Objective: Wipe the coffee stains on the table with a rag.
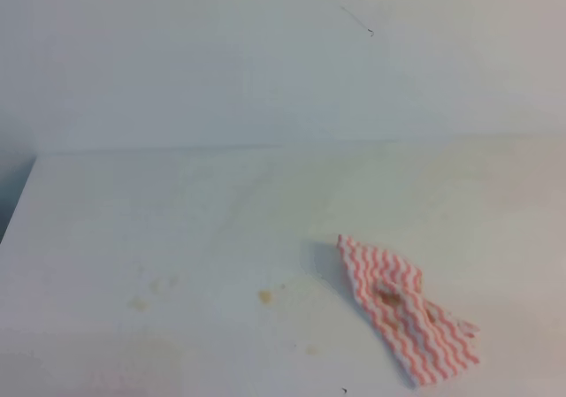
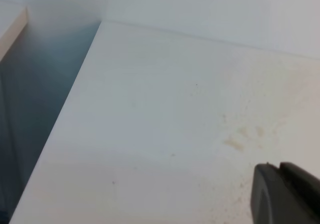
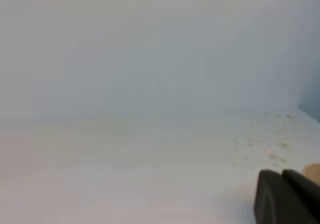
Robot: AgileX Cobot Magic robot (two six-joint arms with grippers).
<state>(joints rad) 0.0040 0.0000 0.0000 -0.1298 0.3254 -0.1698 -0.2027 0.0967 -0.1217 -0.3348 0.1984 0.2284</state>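
**Rag lying loose on table, stains partly wiped**

Rag (image 1: 407, 311): thin soft cloth, pink and white zigzag stripes, lying crumpled and skewed on the near right part of the table (image 1: 177, 220); brownish damp patches show through its middle (soaked coffee, by the look of it); no gripper touches it in the high view.

Coffee stains (image 1: 265, 297): small orange-brown blot just left of the rag, ragged at the edge; fainter tan marks (image 1: 139, 304) further left, well apart from the cloth; a pale ring-like smear lies between blot and rag; no large blotch remains in sight.

Table: broad, flat, matte white, with faint yellowish smudging toward the far right.

Left gripper (image 2: 287, 194): dark, smooth, hard-looking finger ends only, at the lower right corner of its own wrist view, above bare tabletop with tan specks (image 2: 234, 144) nearby; whether its jaws are spread or pressed together I cannot tell.

Right gripper (image 3: 287, 196): dark finger ends at the lower right corner of its wrist view; jaws pressed together, holding nothing visible; a tan sliver (image 3: 312, 172) sits just beyond it, too blurred to name.

Step in hand, as I judge it: between wipes, cloth released; the next move calls for taking up the rag again and dragging it leftward over the remaining blot and specks, pressing flat so the thin cloth does not bunch.
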